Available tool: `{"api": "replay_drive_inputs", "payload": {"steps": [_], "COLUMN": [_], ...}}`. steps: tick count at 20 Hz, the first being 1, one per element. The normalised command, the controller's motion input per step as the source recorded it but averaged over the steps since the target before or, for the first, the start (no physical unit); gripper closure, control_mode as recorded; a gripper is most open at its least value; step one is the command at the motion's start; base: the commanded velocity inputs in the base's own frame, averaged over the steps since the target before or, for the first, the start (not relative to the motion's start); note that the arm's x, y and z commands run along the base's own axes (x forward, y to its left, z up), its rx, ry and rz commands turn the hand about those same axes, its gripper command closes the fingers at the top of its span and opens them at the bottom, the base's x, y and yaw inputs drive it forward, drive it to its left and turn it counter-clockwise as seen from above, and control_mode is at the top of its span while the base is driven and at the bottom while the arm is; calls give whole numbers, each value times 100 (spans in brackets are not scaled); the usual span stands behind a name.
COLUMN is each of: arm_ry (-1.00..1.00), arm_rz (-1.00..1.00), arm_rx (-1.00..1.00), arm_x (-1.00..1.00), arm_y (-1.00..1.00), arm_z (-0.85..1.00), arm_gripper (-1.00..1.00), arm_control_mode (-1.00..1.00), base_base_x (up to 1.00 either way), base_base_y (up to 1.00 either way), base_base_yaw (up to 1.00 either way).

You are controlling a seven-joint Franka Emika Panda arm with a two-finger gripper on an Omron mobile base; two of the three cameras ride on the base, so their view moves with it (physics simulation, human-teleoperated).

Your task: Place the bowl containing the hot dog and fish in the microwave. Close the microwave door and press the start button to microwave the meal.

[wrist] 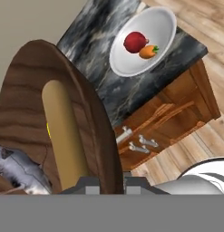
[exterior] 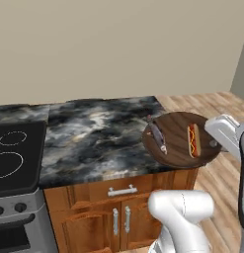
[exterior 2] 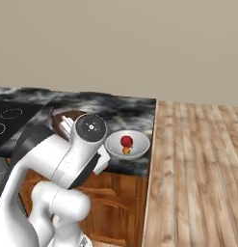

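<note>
The dark-brown bowl (exterior: 177, 129) hangs tilted over the right end of the marble counter (exterior: 94, 133), partly past its edge. In it lie the grey fish (exterior: 158, 136) and the hot dog (exterior: 193, 141). My gripper (exterior: 213, 144) is shut on the bowl's right rim. In the hand view the bowl (wrist: 22, 99) stands on edge with its rim pinched in my gripper (wrist: 112, 185); the hot dog's bun (wrist: 63, 136) and the fish (wrist: 20, 170) lie against its inside. In the right base view my arm hides most of the bowl. The microwave and its door are out of view.
A white plate (exterior 2: 135, 145) with a red fruit and a carrot piece sits at the counter's right end, beyond the bowl in the hand view (wrist: 131, 61). A black cooktop (exterior: 15, 153) lies at the left. Wooden cabinets (exterior: 121, 217) are below, and plank floor (exterior 2: 197, 169) to the right.
</note>
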Motion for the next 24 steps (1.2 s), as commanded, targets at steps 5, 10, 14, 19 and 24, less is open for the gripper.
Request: {"api": "replay_drive_inputs", "payload": {"steps": [5,10,14,19,24], "arm_ry": [0,0,0,0,0], "arm_rz": [0,0,0,0,0], "arm_rx": [0,0,0,0,0], "arm_x": [0,0,0,0,0], "arm_y": [0,0,0,0,0], "arm_z": [0,0,0,0,0], "arm_gripper": [100,100,100,100,100], "arm_control_mode": [100,100,100,100,100], "base_base_x": [-36,-6,0,23,44], "base_base_y": [-40,-62,-84,-97,-70], "base_base_yaw": [-35,-57,-55,-50,-45]}}
